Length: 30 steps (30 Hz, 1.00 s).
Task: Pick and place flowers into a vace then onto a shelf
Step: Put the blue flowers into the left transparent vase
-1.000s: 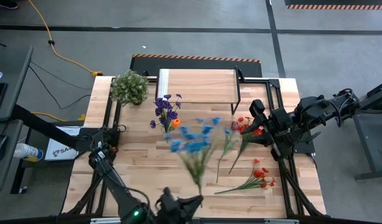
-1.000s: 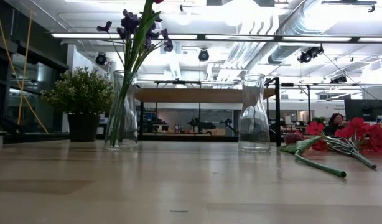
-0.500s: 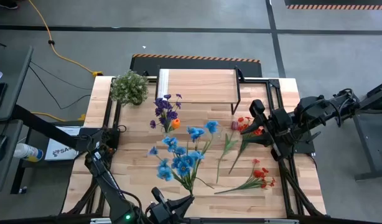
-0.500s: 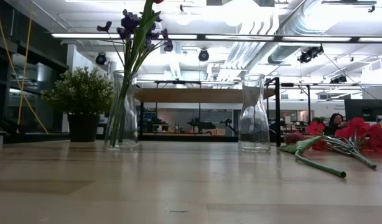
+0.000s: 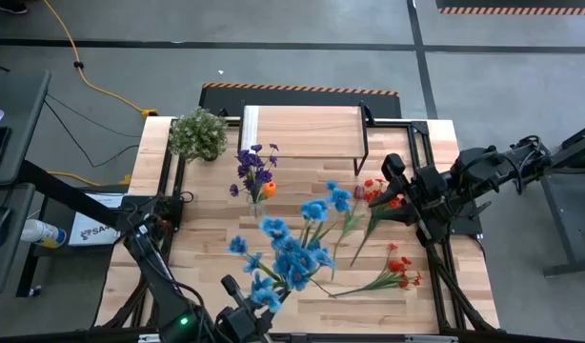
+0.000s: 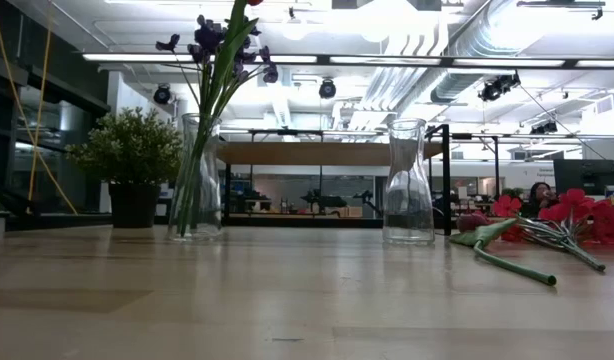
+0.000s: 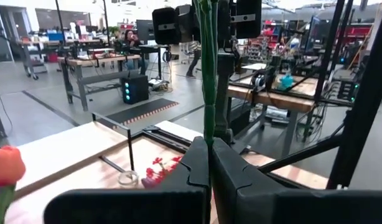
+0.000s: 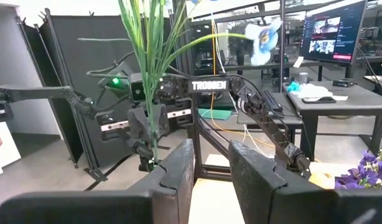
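Note:
My left gripper point(image 5: 254, 310) hovers above the table's near edge, shut on a bunch of blue flowers point(image 5: 297, 250) with green stems point(image 7: 208, 93). A glass vase point(image 6: 197, 180) with purple flowers point(image 5: 254, 170) stands mid-table. A second, empty vase point(image 6: 409, 180) stands to its right. Red flowers point(image 5: 397, 272) lie on the table at the right, with more point(image 5: 376, 195) farther back. The shelf point(image 5: 302, 131) stands at the far edge. My right gripper point(image 5: 395, 181) waits raised at the right, open point(image 8: 206, 168), nothing between its fingers. My left gripper pinches the blue bunch's green stems point(image 7: 208, 134) between its two fingers, near the stems' lower end point(image 8: 151, 146). The fingers are level and lie across the stems. The bunch rises from the fingers, leaning toward the far right, clear of the table.
A bushy potted plant point(image 5: 197, 133) stands at the far left corner beside the shelf. An orange bloom point(image 5: 270, 189) sits at the purple vase. Bare wood point(image 5: 207, 238) lies at the table's left and near middle.
My left gripper has moved toward the table's left edge along the near side, risen a little and rolled at the wrist. The blue bunch has swung with it, and its blooms now reach toward the far right. My right arm has kept still.

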### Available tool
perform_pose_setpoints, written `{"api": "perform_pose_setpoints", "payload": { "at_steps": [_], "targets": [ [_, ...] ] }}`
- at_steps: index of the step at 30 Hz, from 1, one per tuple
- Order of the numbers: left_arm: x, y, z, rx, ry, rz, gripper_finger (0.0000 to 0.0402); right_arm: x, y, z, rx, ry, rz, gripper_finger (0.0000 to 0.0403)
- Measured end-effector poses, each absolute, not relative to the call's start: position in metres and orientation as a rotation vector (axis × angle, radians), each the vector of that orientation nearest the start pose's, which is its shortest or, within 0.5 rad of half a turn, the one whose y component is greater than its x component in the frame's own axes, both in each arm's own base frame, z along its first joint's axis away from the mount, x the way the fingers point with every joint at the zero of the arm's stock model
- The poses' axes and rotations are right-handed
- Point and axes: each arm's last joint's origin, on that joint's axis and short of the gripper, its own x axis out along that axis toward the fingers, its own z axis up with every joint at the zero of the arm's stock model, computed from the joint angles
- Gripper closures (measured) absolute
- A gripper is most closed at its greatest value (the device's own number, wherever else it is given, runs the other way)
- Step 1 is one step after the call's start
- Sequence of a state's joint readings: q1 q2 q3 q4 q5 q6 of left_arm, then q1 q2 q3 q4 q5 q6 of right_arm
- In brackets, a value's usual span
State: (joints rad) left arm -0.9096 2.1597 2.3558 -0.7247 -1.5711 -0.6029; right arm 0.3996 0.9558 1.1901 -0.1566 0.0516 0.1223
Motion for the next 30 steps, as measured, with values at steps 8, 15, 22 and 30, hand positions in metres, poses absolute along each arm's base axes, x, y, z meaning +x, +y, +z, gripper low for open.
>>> {"api": "perform_pose_setpoints", "payload": {
  "at_steps": [8,15,22,30],
  "targets": [
    [0.289,-0.325,0.407,-0.019,-0.007,0.662,0.0369,0.174,0.072,0.442,0.139,-0.054,0.352,0.0308],
    [0.272,-0.302,0.412,-0.013,-0.004,0.661,0.0369,0.174,0.072,0.442,0.138,-0.051,0.351,0.0308],
    [0.26,-0.287,0.406,0.009,0.004,0.661,0.0369,0.174,0.072,0.442,0.138,-0.05,0.351,0.0308],
    [0.257,-0.275,0.407,0.03,0.012,0.675,0.0369,0.174,0.072,0.441,0.088,-0.059,0.337,0.0308]
  ]
}}
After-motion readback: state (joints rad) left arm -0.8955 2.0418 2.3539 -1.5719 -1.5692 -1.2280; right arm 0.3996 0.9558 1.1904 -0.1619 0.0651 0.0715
